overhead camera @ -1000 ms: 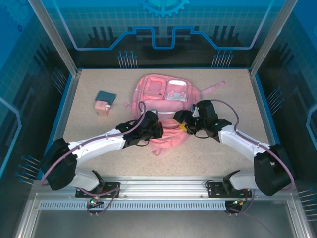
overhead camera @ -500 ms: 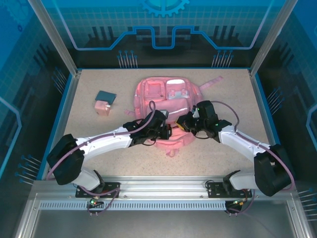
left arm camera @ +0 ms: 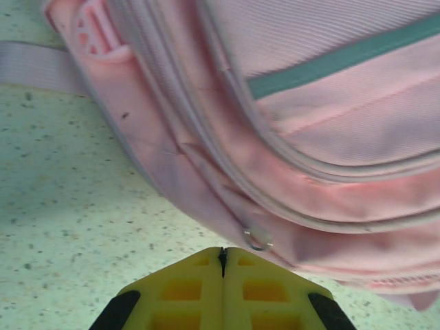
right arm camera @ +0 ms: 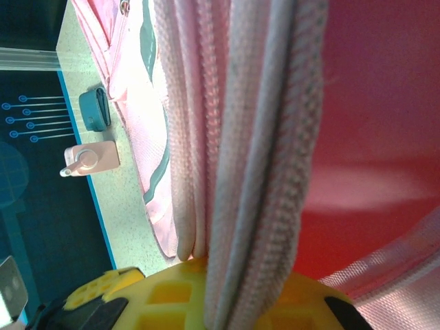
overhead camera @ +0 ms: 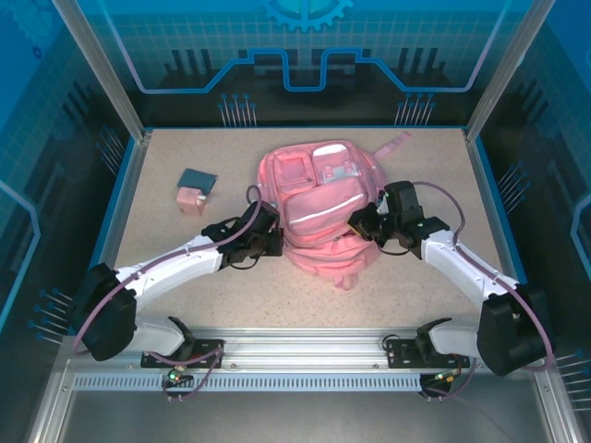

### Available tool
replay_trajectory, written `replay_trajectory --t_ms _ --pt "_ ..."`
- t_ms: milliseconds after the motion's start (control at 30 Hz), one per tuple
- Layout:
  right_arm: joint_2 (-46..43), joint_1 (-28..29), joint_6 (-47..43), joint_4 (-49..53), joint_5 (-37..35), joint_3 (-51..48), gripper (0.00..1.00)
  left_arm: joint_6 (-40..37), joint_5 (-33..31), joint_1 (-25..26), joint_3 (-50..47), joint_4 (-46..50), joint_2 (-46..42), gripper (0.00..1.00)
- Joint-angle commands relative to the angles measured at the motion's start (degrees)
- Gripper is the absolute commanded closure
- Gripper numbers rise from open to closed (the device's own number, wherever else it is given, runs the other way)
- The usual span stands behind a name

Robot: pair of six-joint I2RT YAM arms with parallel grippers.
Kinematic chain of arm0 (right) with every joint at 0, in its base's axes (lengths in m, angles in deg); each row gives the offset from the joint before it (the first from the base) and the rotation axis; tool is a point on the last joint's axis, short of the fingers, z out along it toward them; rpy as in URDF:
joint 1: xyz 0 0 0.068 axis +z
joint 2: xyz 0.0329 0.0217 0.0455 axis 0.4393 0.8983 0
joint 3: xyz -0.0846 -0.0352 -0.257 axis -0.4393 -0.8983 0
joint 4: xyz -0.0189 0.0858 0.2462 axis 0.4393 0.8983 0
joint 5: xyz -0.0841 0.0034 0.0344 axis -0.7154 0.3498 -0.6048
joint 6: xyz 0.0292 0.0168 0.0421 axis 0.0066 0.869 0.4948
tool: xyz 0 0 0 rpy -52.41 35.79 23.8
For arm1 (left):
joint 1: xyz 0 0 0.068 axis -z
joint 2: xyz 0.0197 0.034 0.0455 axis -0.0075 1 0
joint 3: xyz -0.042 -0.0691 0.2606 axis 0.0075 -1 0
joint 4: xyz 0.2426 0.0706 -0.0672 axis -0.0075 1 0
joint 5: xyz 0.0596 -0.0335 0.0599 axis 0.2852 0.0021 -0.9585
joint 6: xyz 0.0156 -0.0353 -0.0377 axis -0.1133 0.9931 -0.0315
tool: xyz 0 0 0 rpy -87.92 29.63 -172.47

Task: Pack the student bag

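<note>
On the speckled table (overhead camera: 185, 166), my right gripper (overhead camera: 363, 224) clamped the backpack (overhead camera: 323, 217) at three o'clock. My left gripper (left arm camera: 222, 251), pinched together, sat beside its zip ring (left arm camera: 258, 238). I judged unzipping came next.

Both arms stretch forward from their bases, elbows low, forearms angled inward toward each other. The left end effector (overhead camera: 274, 243) has its 2 yellow fingers (left arm camera: 185, 289) pressed flat together. The right end effector (overhead camera: 360, 224) pinches a seam of the student bag (overhead camera: 323, 208) between its fingers (right arm camera: 168, 295).
</note>
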Motion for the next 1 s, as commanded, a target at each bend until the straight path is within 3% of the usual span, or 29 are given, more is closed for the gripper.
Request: replay_trajectory --t_ms 0,133,400,533,700,967 --pt "-1.23 -1.10 -0.54 -4.73 4.54 1.56 0.98 -1.47 5.65 0.56 -0.31 -3.70 -1.69 0.98" --pt "-0.36 -1.10 3.52 -12.95 10.84 0.39 0.99 0.79 6.76 4.70 0.03 -9.42 -2.87 0.76" --pt "-0.31 -0.75 5.84 -16.06 13.29 1.42 0.99 5.38 6.12 10.50 1.94 -15.76 2.73 0.56" --pt "-0.55 -0.49 6.08 -16.31 13.55 1.39 1.00 7.07 5.95 11.10 3.64 -17.70 6.32 0.52" --pt "-0.73 0.25 6.29 -16.53 13.45 1.28 1.00 8.28 1.32 11.45 5.77 -17.42 8.18 0.52" --pt "-0.29 2.04 6.65 -16.88 13.09 1.51 1.00 7.12 -5.14 12.52 7.35 -18.46 9.23 0.60"
